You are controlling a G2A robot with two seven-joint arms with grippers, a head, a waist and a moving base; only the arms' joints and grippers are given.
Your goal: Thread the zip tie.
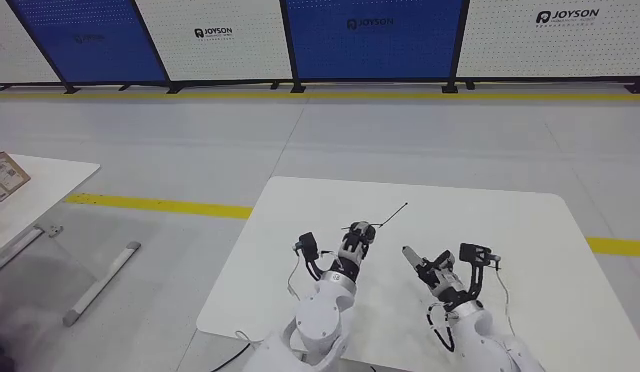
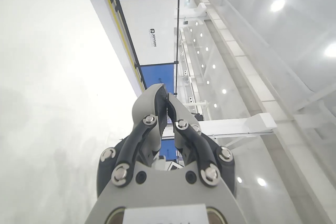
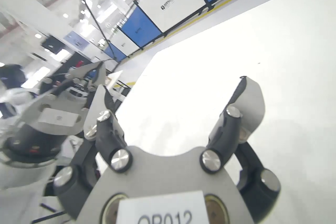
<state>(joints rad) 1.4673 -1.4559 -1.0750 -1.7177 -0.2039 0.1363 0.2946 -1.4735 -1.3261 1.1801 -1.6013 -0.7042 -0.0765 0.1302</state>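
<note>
The zip tie (image 1: 381, 216) juts out of the left pincer (image 1: 357, 235), which is clamped on one end, likely to offer the free end; beside it the right pincer (image 3: 173, 88) hangs spread apart over the bench (image 1: 500, 222), apparently awaiting it

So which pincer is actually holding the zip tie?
The left pincer: it is shut on the zip tie, which sticks out past its tips. The right pincer is open and empty.
</note>
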